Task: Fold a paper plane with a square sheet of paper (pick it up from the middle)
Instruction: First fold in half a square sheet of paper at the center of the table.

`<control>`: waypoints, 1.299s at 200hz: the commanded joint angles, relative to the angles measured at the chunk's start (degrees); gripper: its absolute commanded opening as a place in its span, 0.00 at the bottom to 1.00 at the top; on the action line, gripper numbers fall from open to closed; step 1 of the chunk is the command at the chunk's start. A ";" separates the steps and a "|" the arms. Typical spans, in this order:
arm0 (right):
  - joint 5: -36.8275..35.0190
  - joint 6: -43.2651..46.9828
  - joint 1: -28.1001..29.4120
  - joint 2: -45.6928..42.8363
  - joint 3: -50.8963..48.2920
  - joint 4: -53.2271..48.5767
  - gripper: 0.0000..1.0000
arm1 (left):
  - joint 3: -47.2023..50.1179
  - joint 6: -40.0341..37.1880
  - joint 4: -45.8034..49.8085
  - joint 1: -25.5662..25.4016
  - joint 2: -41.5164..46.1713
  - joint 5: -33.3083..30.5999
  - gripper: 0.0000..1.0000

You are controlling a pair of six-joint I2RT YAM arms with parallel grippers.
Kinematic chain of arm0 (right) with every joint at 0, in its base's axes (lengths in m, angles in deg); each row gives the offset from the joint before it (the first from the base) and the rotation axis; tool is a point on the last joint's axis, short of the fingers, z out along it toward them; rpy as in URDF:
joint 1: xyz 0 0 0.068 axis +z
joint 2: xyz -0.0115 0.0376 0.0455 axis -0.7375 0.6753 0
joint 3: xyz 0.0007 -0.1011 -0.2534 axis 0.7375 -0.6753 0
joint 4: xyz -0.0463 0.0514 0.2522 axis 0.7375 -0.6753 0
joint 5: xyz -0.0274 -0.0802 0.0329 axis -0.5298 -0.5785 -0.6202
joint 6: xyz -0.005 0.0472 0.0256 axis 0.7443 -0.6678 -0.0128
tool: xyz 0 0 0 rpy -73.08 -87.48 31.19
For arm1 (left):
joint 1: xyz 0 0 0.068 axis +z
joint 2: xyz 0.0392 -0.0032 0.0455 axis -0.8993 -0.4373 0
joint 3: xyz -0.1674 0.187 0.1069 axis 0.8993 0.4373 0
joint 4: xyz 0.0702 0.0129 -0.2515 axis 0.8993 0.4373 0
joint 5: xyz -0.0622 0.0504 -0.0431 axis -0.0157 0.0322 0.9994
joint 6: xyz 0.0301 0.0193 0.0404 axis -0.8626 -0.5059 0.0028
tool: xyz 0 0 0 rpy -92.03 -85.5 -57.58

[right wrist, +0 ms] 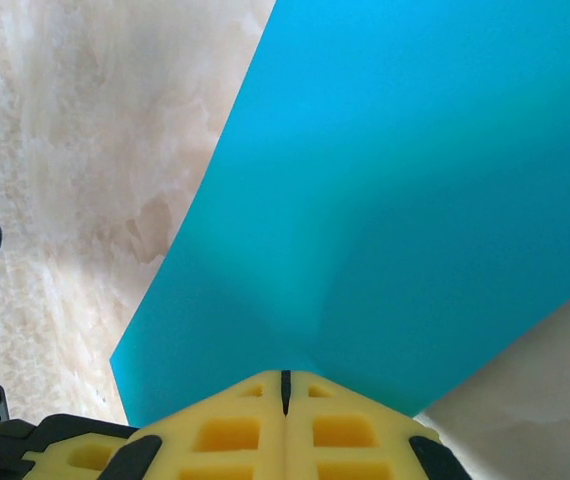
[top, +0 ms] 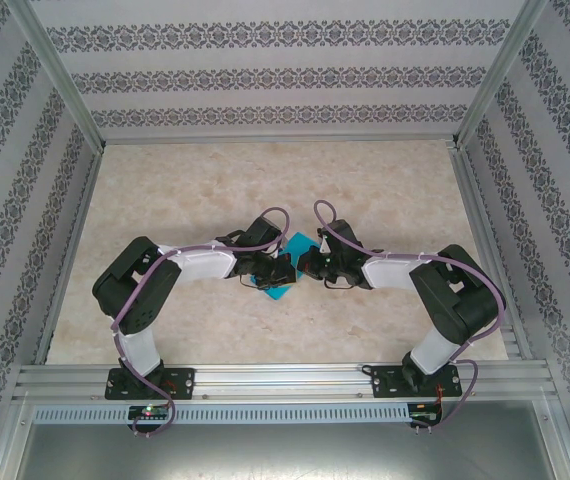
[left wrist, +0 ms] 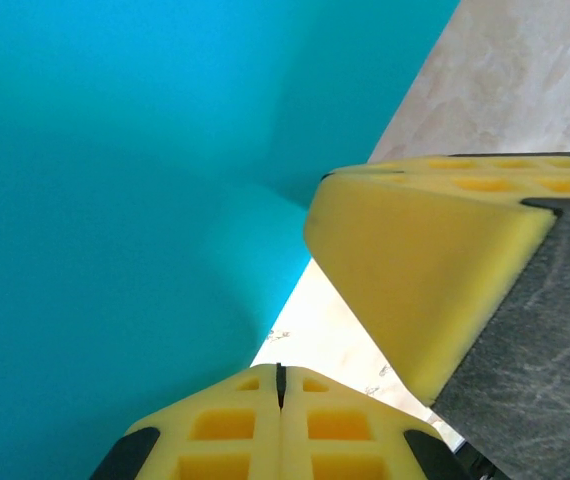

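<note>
A: Paper (right wrist: 395,180), where?
B: Pinched at the tips of the right claw, fanning out ahead, bowed.
A: Left claw (left wrist: 280,372), right claw (right wrist: 285,380)?
B: Both clamped shut, the right one on it.
A: Handling?
B: Likely light, floppy, quick to crease. Best taken mid-sheet, gently.

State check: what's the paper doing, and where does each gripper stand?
paper: bowed, with a soft buckle near the right pinch; no sharp fold visible, not a plane yet.
right gripper: shut, pinching the paper at its tips.
left gripper: shut, tips right at the paper's edge; can't tell whether it actually grips the paper.
</note>
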State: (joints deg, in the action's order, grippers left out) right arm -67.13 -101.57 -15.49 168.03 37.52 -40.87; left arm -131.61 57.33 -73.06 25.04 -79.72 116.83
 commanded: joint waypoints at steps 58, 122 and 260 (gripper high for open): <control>1.58 0.81 0.14 2.54 0.27 1.13 0.00 | -0.64 -1.56 2.79 -0.61 -3.04 -3.08 0.00; 0.70 1.38 0.20 4.92 1.18 -0.75 0.00 | -1.14 -2.15 3.57 -0.61 -2.83 -3.04 0.00; 0.74 4.05 -2.11 5.65 3.74 -3.94 0.00 | -2.91 -5.52 16.58 -0.60 -6.47 -6.97 0.00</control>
State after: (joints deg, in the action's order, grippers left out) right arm -65.73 -99.77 -15.99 172.11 39.31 -42.24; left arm -135.20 54.10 -67.40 25.06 -83.28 113.07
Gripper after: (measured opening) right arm 0.037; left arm 0.066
